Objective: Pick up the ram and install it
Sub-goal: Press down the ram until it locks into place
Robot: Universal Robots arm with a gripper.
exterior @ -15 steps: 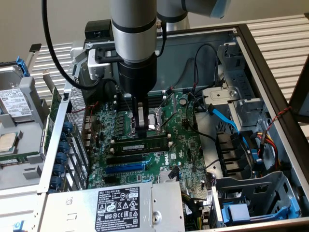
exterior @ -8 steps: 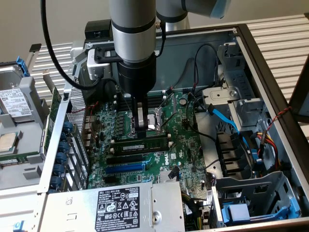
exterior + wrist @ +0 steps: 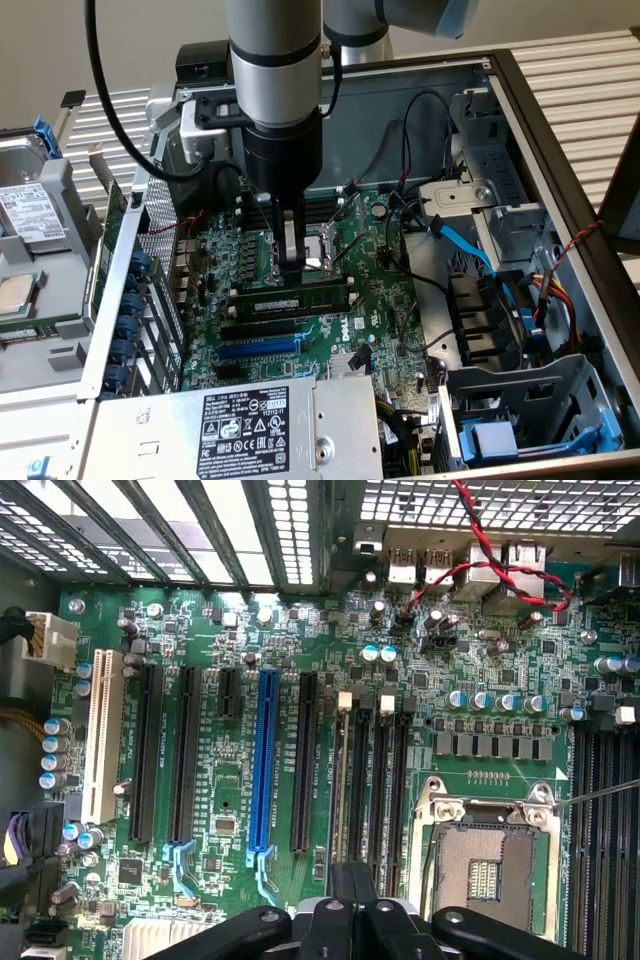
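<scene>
We're in a robotics lab set up for computer assembly, folks: a desktop case (image 3: 560, 170) lies wide open on a slatted bench (image 3: 590, 60), green motherboard (image 3: 385, 300) bared, a loose hard drive (image 3: 30, 215) at the exterior view's left, and a robot arm (image 3: 275, 80) reaching straight down into the case.

Small white print on the power supply label (image 3: 245, 432), illegible.

- The exterior view looks steeply down from above into the open computer case (image 3: 400, 80), moderately near.
- The wrist view faces straight down past the gripper (image 3: 352, 882), close over the motherboard (image 3: 230, 770).
- Both views share the blue slot (image 3: 258, 350) and the CPU socket (image 3: 318, 250).
</scene>
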